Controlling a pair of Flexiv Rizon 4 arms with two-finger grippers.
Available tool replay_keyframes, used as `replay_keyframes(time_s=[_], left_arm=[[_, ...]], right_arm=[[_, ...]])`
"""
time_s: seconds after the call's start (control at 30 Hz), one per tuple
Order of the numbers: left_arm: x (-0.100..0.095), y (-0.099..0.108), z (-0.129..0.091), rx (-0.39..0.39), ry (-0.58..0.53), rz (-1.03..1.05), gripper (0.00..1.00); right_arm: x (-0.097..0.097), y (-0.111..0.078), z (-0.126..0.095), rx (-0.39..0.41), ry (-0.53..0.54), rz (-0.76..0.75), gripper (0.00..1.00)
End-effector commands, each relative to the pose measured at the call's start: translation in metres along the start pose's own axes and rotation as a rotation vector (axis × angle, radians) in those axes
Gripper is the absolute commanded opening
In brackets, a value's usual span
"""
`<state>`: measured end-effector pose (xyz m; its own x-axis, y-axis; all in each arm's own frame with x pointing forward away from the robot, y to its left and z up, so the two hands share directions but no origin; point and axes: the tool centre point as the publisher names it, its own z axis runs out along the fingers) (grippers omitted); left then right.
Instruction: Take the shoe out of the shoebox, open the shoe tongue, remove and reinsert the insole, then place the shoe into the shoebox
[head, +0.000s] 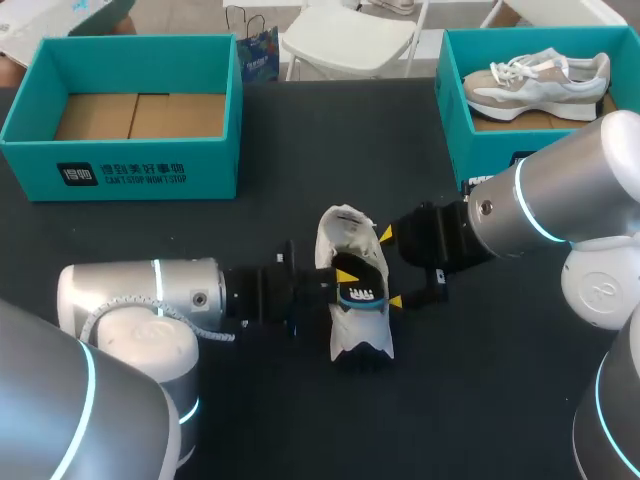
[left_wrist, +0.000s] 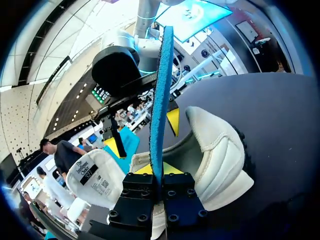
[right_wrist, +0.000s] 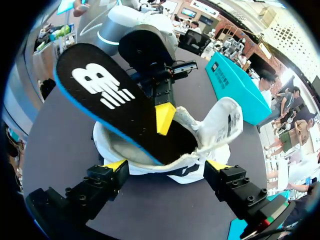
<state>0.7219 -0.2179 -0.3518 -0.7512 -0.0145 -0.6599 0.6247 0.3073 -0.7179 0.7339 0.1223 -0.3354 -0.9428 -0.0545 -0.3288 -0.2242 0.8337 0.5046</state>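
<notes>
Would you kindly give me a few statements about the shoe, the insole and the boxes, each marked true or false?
1. The left gripper is shut on the insole. True.
2. The insole lies flat on the table beside the shoe. False: one end sits inside the white shoe, and the rest sticks up out of it.
3. The right gripper has a finger against each side of the white shoe. True.
4. Both teal shoeboxes hold a sneaker. False: only the right shoebox holds a beige sneaker; the left shoebox shows just its cardboard floor.
</notes>
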Motion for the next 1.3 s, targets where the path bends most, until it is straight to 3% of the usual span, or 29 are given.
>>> replay_keyframes(time_s=[0.03, 0.1, 0.13, 0.17, 0.2, 0.33, 0.5, 0.73, 0.83, 0.93, 1.3], left_arm=[[-0.001, 0.014, -0.001, -0.02, -0.004, -0.002, 0.0], [-0.001, 0.015, -0.002, -0.025, -0.009, -0.008, 0.0], [-0.001, 0.013, -0.002, -0.022, -0.011, -0.01, 0.13], [-0.001, 0.01, -0.001, -0.019, -0.015, -0.009, 0.37], [0.0, 0.007, 0.0, -0.012, -0.017, -0.007, 0.49], [0.0, -0.004, 0.002, 0.013, -0.024, 0.002, 0.58], [-0.002, -0.019, 0.001, 0.028, -0.03, 0.029, 0.5], [-0.001, -0.041, 0.0, 0.06, -0.026, 0.053, 0.45], [0.003, -0.047, 0.001, 0.07, -0.019, 0.054, 0.35], [0.008, -0.047, 0.005, 0.073, -0.003, 0.046, 0.0], [0.025, -0.017, 0.019, 0.074, 0.032, 0.019, 0.0]], right_arm=[[0.001, 0.0, 0.0, -0.001, -0.002, -0.001, 1.0], [0.001, 0.0, 0.0, -0.001, -0.002, -0.001, 1.0], [0.001, 0.0, 0.0, -0.001, -0.002, -0.001, 1.0], [0.001, 0.0, 0.0, -0.001, -0.002, -0.001, 1.0], [0.001, 0.0, 0.0, -0.001, -0.002, -0.001, 1.0], [0.001, 0.0, 0.0, -0.001, -0.002, -0.001, 1.0], [0.001, 0.0, 0.0, -0.001, -0.002, -0.001, 1.0], [0.001, 0.0, 0.0, -0.001, -0.002, -0.001, 1.0], [0.001, 0.0, 0.0, -0.001, -0.002, -0.001, 1.0], [0.001, 0.0, 0.0, -0.001, -0.002, -0.001, 1.0], [0.001, 0.0, 0.0, -0.001, -0.002, -0.001, 1.0]])
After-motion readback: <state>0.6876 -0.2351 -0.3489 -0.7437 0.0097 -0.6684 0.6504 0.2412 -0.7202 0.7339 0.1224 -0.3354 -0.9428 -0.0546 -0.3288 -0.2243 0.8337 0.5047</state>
